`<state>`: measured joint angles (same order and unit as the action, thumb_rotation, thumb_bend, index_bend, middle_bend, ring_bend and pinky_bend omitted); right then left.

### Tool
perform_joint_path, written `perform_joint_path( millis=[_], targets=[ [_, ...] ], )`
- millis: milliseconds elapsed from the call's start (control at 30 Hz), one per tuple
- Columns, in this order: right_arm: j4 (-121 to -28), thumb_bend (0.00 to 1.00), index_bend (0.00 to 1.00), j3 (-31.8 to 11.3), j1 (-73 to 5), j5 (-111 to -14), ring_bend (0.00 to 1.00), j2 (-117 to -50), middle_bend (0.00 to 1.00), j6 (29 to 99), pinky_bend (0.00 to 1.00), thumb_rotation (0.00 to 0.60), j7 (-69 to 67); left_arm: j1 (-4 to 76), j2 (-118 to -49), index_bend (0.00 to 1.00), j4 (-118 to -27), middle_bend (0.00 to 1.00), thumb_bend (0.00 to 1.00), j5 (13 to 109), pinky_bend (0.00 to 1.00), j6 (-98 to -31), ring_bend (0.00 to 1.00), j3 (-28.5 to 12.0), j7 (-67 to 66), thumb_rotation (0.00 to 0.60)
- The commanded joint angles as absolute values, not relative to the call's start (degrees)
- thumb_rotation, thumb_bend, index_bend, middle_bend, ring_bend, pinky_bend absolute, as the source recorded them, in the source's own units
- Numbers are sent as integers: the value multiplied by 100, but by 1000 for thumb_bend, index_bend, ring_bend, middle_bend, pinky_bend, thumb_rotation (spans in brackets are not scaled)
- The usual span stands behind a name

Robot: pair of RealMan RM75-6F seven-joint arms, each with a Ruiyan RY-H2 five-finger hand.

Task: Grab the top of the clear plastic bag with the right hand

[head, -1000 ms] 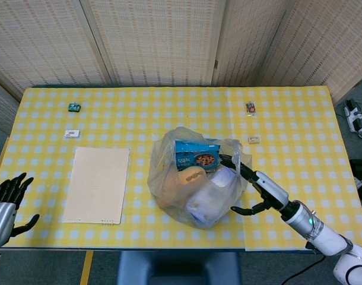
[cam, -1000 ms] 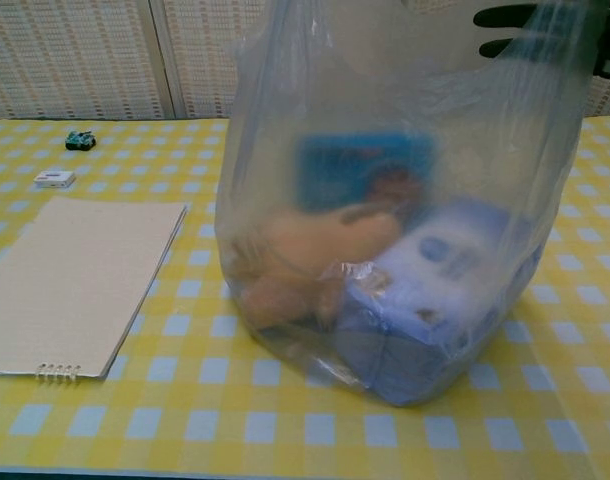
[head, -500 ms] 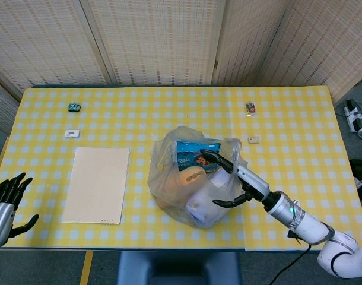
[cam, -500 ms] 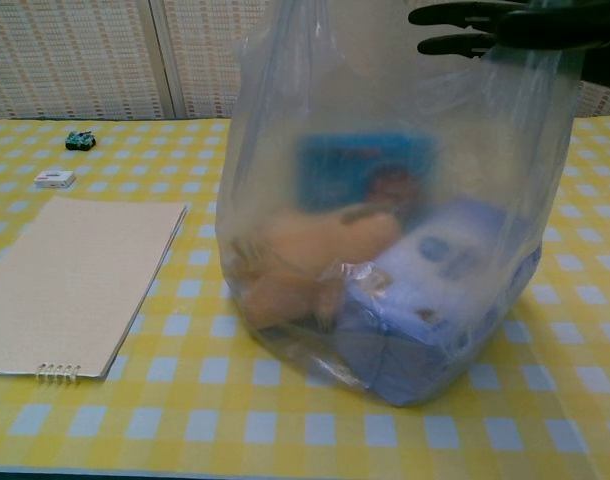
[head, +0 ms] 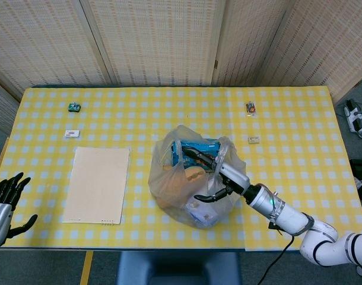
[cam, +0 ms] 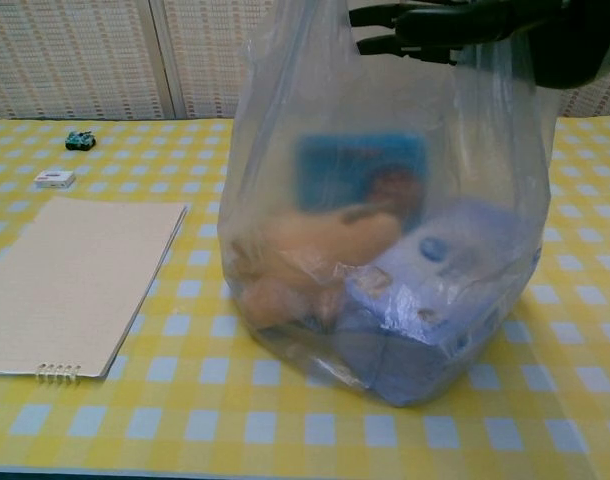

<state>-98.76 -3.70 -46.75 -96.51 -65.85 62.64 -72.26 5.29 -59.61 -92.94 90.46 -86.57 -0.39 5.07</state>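
Near the middle of the yellow-checked table (head: 288,119): clear plastic bag (head: 190,184), upright, thin and crinkled, sides bulging, glossy where light catches the folds. Open at the top, rim loose and wavy. Through the film: blue packet (head: 196,153) with a brown picture, standing toward the far side; tan, bun-like lump (head: 190,176) lower left; pale blue-and-white pack (cam: 445,262) at the bottom right, pressing the wall outward. Blurred in the chest view, so no print readable.

Right hand (head: 212,172), black, reaching in from the right over the bag's top: fingers (cam: 405,15) spread across the mouth above the blue packet, thumb curved lower against the near side. Apart, not clamped; no plastic visibly pinched between them. Touching the rim or just above it: cannot tell.

Left hand (head: 4,199) at the table's near left corner, fingers splayed, holding nothing.

Left of the bag: cream spiral notebook (head: 98,184), lying flat. Beyond that: small white tag (head: 72,133) and small green object (head: 74,107).
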Motion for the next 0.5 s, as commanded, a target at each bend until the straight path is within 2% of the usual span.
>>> perform_joint_path(
  millis=[33,500],
  targets=[
    [-9898,294,0,-416,-4747,-9596,35,-6643,0,6175,0,600,-7155,523,-5951,43,-9287,30,311,9056,0,-8675,0,-41,536,600],
    [-9785,294,0,-745,-5076,-9181,32,-7017,0,5775,0,600,-7063,495,-5911,44,-9251,34,310,9123,0,-8741,1,-24,672,600]
  ],
)
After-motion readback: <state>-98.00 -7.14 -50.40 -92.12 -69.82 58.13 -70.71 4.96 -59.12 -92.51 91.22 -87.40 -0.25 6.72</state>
